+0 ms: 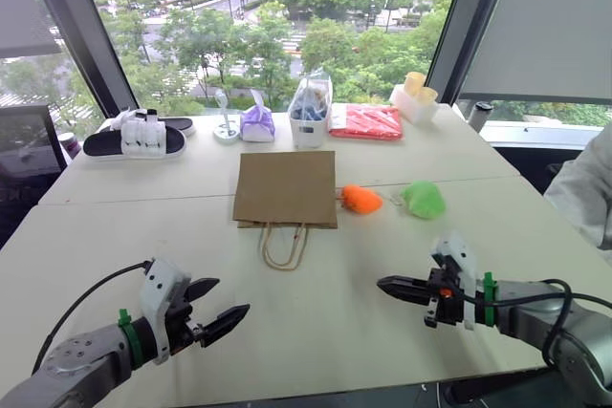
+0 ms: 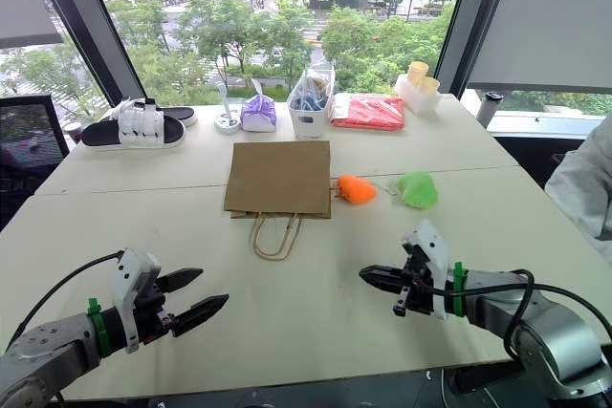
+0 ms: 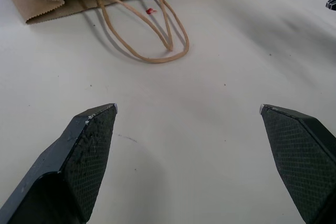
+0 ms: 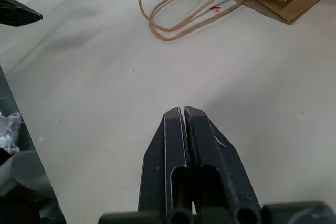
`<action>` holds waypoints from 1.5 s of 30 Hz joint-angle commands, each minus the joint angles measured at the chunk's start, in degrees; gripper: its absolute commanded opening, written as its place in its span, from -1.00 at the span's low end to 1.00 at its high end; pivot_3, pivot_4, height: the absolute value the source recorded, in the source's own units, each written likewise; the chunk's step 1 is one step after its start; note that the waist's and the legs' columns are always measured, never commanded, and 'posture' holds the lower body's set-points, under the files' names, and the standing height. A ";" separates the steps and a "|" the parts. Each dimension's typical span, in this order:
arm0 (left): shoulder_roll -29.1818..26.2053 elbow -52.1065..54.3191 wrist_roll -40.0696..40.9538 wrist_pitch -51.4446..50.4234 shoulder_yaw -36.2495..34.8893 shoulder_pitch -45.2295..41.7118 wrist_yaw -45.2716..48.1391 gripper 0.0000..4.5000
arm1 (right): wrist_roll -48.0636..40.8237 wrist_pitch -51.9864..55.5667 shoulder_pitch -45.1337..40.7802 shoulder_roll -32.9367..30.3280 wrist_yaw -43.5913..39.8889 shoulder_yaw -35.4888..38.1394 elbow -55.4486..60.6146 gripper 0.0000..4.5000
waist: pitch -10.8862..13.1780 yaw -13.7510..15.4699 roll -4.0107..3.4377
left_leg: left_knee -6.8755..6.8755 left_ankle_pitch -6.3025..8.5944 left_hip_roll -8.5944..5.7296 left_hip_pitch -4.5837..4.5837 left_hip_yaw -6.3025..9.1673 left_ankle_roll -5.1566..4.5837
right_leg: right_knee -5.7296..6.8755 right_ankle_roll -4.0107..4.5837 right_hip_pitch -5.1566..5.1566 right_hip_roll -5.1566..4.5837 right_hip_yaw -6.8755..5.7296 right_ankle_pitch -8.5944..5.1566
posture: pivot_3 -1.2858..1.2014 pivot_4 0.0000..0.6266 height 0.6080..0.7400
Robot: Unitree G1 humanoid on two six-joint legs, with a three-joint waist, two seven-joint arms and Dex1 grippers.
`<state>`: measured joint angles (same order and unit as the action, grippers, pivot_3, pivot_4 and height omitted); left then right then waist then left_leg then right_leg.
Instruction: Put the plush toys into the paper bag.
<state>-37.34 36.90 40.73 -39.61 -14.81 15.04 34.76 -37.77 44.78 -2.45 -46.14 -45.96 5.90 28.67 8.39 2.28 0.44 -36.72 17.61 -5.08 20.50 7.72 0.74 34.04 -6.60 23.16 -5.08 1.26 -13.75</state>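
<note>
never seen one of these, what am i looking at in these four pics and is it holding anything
It is a two-armed robot at a white table. The two wide pictures come from cameras in its head, looking down over its arms. The two close ones come from cameras on its wrists, looking along the black fingers.

The left gripper is open and the right gripper is shut; both are empty, hovering over the table.

Ahead lies a flat paper bag, handles toward the robot. To the bag's right lie an orange plush toy and a green plush toy. Along the window sit sandals, a purple pouch, a clear bag and a red packet.
</note>
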 commanded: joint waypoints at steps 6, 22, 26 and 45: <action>-0.94 1.81 0.26 1.09 -1.63 -0.39 0.34 1.00 | 0.65 -1.69 -0.16 0.66 -0.16 0.08 0.82 -0.98 | 0.00 -0.01 0.00 | 0.00 0.00 0.00 0.00 0.00 0.00 | 0.00 0.00 0.00 0.00 0.00 0.00 | 0.03 -0.52 1.00; -11.37 -8.40 -14.49 16.70 5.20 -13.05 11.42 1.00 | 0.97 -0.61 -4.22 3.46 2.03 -2.74 0.85 -0.98 | 0.01 0.00 -0.04 | 0.00 -0.01 0.00 -0.02 -0.03 0.02 | 0.01 0.02 0.01 0.02 0.00 0.00 | 0.03 -0.52 1.00; -12.03 -17.06 -20.59 25.86 10.64 -20.16 16.88 1.00 | 0.63 0.02 -5.28 4.48 3.16 -3.38 1.91 -0.98 | 0.02 0.02 -0.04 | 0.09 -0.01 -0.01 0.00 -0.05 0.01 | -0.04 0.01 0.04 0.01 0.02 0.00 | 0.03 -0.52 1.00; 3.81 -81.24 -49.58 77.87 30.30 -58.63 17.67 1.00 | 1.47 -0.07 -2.38 10.97 12.01 -4.28 6.19 -0.98 | -0.06 -0.21 0.15 | 0.44 -0.26 -0.08 -0.04 -0.06 0.36 | 0.05 -0.22 0.29 0.06 -0.10 0.14 | 0.03 -0.52 1.00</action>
<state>-34.15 -42.04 -7.65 35.79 15.11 -41.70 53.78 -36.20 45.71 -4.64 -35.70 -34.55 0.90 32.50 8.34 2.07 0.59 -36.27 17.35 -5.16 20.46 7.65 1.10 34.10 -6.83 23.46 -5.02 1.15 -13.61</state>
